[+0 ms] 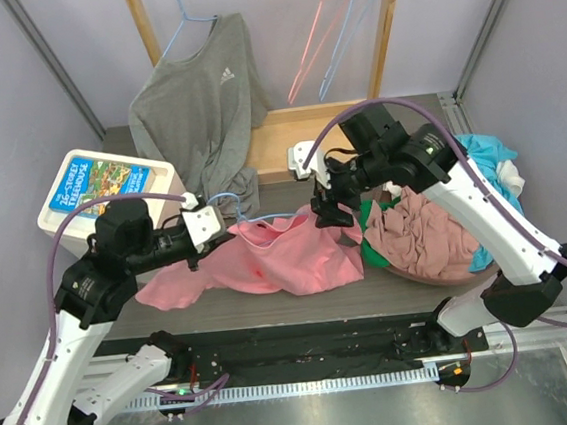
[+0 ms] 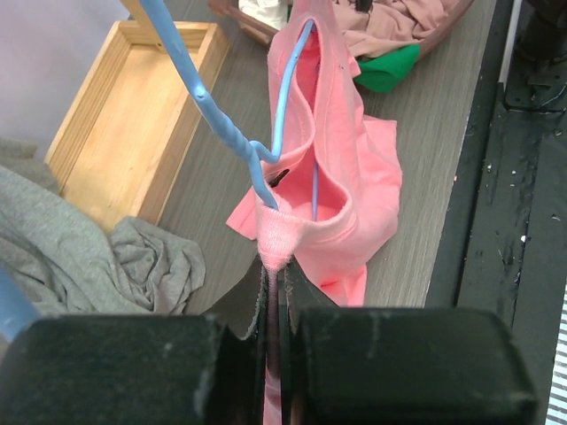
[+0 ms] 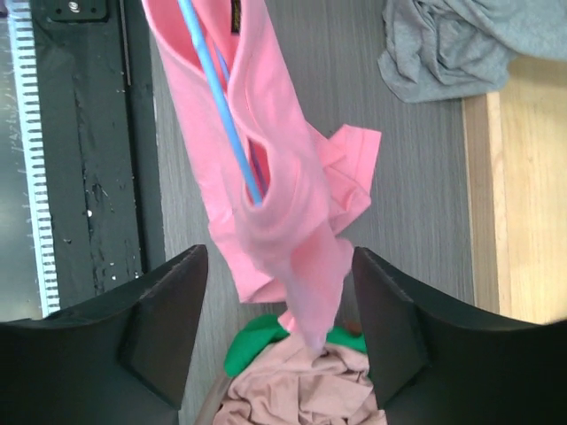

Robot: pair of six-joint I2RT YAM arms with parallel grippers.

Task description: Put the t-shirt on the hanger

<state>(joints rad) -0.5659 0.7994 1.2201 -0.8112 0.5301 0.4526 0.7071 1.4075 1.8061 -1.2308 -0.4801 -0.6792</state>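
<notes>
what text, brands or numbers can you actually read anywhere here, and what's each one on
Only "adidas" here reads clearly enough to quote.
Label on the white box: two lines of light lettering on blue, too blurred to read.
Logo on the grey top: a white adidas logo with its name.
Neck tag inside the t-shirt: dark with gold print, too small to read.

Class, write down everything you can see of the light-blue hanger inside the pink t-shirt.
The hanger is thin, light-blue and wire-like, with a twisted neck under its hook. Its arms run inside the t-shirt through the collar opening. The hook sticks out toward the left gripper, which pinches shirt fabric just below the twist.
</notes>
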